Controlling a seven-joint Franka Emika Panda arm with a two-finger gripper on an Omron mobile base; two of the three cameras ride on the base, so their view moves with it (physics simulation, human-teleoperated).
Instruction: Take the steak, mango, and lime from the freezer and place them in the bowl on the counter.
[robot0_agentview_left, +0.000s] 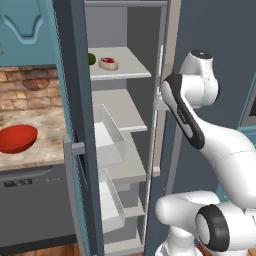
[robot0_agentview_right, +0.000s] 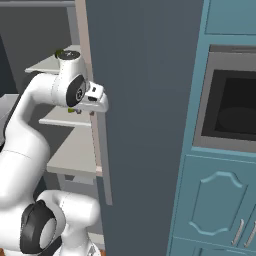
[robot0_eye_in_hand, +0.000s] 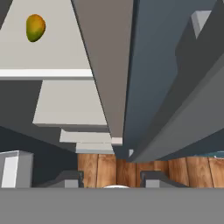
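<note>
Gripper (robot0_eye_in_hand: 111, 177) is open and empty beside the open freezer (robot0_agentview_left: 80, 100), steak (robot0_agentview_left: 108, 63) and lime (robot0_agentview_left: 92, 58) sitting on the top shelf (robot0_agentview_left: 127, 67).

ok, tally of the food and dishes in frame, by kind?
Steak: 1
Lime: 1
Mango: 1
Bowl: 1
Total: 4

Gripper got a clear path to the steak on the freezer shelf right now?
Probably yes. The freezer stands open and the steak lies uncovered near the shelf's front, the lime beside it. The gripper is already open.
</note>
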